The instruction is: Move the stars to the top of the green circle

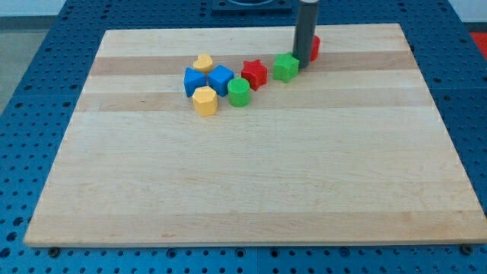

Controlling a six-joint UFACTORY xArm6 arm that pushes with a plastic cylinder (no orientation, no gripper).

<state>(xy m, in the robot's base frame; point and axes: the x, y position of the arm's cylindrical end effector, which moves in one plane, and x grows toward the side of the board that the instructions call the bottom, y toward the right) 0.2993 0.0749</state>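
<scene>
The green circle (239,92) sits left of the board's centre near the view's top. The red star (254,73) lies just to its upper right, close beside it. The green star (286,67) lies further right. My tip (302,62) stands right against the green star's right side. A red block (313,48) is partly hidden behind the rod, so its shape is unclear.
A blue triangle-like block (193,81) and a blue cube (221,79) sit left of the green circle. A yellow heart (202,63) lies above them and a yellow hexagon (205,100) below. The wooden board (251,183) rests on a blue perforated table.
</scene>
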